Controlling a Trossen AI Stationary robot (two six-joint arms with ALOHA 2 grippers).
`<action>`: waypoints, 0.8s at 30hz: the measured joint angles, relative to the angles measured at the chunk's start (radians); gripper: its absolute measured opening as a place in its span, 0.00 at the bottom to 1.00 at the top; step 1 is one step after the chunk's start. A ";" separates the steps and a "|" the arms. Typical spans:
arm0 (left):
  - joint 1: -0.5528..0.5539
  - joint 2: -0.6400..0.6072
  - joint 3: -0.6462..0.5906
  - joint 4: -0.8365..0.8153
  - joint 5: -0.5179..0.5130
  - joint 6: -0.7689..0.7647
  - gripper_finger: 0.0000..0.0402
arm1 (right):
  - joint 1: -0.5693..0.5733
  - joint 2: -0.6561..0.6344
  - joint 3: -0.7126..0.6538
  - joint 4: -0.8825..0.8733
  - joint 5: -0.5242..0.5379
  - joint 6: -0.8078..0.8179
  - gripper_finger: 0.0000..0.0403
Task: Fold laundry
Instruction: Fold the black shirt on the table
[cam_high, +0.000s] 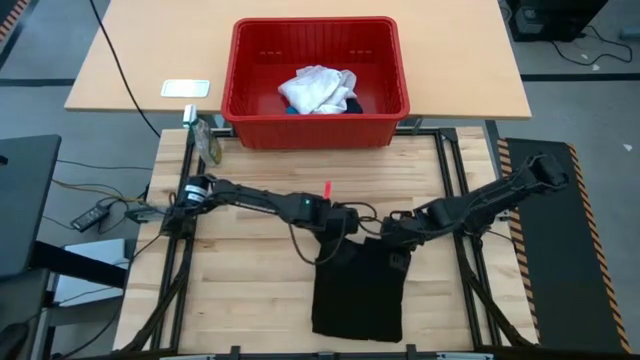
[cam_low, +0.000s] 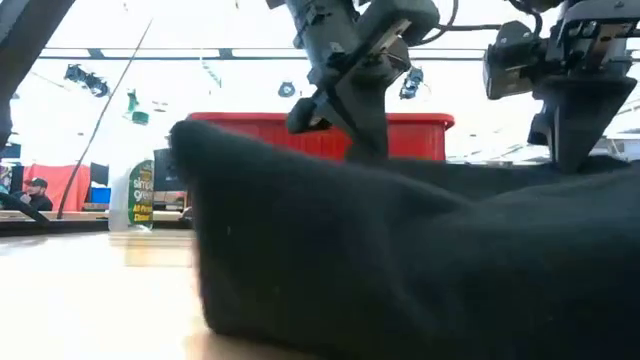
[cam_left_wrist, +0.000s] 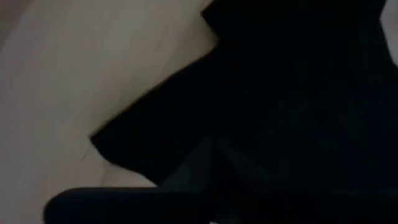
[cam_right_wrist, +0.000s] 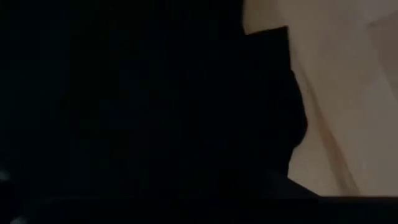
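So the big black shirt (cam_high: 358, 292) was lifted at its far end, with only the near part on the wooden surface (cam_high: 250, 280), near its front edge and a bit right of centre, folded into a tall rectangle from what the overhead camera showed. Both arms were reaching in from the sides and meeting at the shirt's far edge. The left pincer (cam_high: 343, 224) was at the top left corner of the cloth and the right pincer (cam_high: 392, 232) was just beside it at the top right part. Honestly, I couldn't tell how far either pincer's fingers were apart, or if either was actually pinching fabric, since everything there was dark on dark and the wrist cameras were pretty much filled with black cloth against pale wood. From the table-level camera the shirt was a big dark mound up close, with both arms coming down onto it. Behind the work area sat the red basket (cam_high: 318, 122) on a second, lighter table, and the white garment (cam_high: 318, 88) was bunched up inside it with a small bit of blue (cam_high: 290, 108) peeking out underneath.
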 joint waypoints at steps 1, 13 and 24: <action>0.007 0.002 0.000 0.009 0.000 0.008 0.09 | -0.011 -0.004 -0.001 -0.007 0.000 0.003 0.21; -0.024 -0.103 0.002 0.042 0.028 0.026 0.28 | 0.023 -0.044 0.059 0.004 0.015 0.184 0.50; -0.158 0.060 0.001 0.099 0.029 0.204 0.28 | 0.186 -0.009 0.002 0.354 0.127 -0.265 0.47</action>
